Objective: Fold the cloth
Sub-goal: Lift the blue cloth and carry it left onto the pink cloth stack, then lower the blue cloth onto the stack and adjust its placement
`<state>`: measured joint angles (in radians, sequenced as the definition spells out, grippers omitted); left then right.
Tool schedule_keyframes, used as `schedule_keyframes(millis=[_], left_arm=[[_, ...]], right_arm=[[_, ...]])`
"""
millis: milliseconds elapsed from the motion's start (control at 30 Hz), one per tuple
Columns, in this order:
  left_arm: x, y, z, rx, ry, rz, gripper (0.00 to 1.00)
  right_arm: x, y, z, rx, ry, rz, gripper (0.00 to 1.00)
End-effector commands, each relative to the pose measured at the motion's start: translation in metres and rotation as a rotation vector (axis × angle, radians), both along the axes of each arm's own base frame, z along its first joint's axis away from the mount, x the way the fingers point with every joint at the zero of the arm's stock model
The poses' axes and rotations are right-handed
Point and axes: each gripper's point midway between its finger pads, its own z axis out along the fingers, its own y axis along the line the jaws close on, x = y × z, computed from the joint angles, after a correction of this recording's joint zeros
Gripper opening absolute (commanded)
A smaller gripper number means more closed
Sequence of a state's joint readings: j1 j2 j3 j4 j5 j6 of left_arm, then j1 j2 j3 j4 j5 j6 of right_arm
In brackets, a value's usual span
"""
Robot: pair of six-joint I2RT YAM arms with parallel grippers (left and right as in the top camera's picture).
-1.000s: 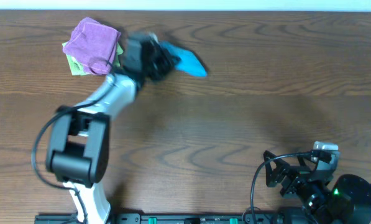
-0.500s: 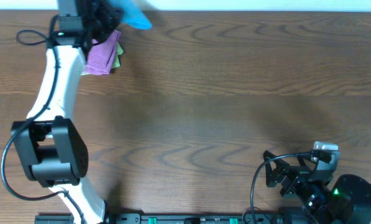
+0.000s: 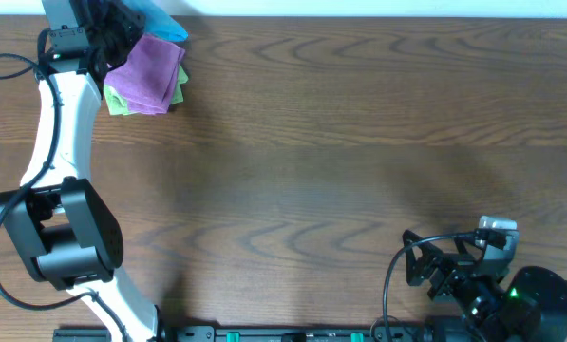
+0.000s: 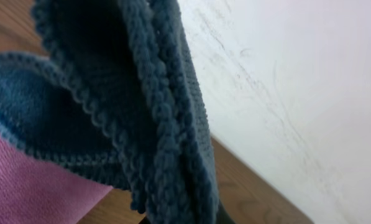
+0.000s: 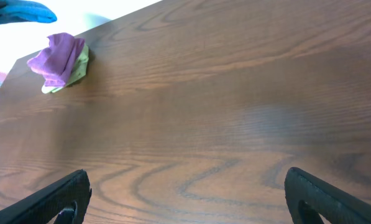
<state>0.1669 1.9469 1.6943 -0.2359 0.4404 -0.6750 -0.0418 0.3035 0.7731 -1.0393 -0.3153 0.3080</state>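
Bunched sky-blue cloth (image 3: 161, 23) aloft, far left

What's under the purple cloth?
A green cloth: only its edges peek out from under the purple cloth on two sides. Its middle is covered, so how it's folded can't be judged.

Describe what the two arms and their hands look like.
The left arm has white tubular links between bulky black joint housings, with thin black cables looping beside it; the left hand is black. The right arm is all black, with a green light, a small pale block and a looped black cable. The right hand has two black fingers.
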Motion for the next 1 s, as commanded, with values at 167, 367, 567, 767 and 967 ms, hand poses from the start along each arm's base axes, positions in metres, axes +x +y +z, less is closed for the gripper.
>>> schedule_keyframes(millis=[167, 367, 567, 767, 967], left_arm=[[0.010, 0.009, -0.025, 0.070, 0.024, -0.009, 0.05], [0.010, 0.022, -0.039, 0.149, 0.054, 0.021, 0.06], [0.010, 0.025, -0.071, 0.154, 0.120, 0.012, 0.05], [0.009, 0.030, -0.102, 0.156, 0.181, 0.008, 0.06], [0.006, 0.041, -0.112, 0.178, 0.204, 0.018, 0.06]], right_arm=[[0.000, -0.001, -0.001, 0.015, 0.007, -0.014, 0.99], [0.000, -0.001, -0.001, 0.015, 0.007, -0.014, 0.99], [0.000, -0.001, -0.001, 0.015, 0.007, -0.014, 0.99], [0.000, -0.001, -0.001, 0.015, 0.007, -0.014, 0.99], [0.000, -0.001, -0.001, 0.015, 0.007, -0.014, 0.99]])
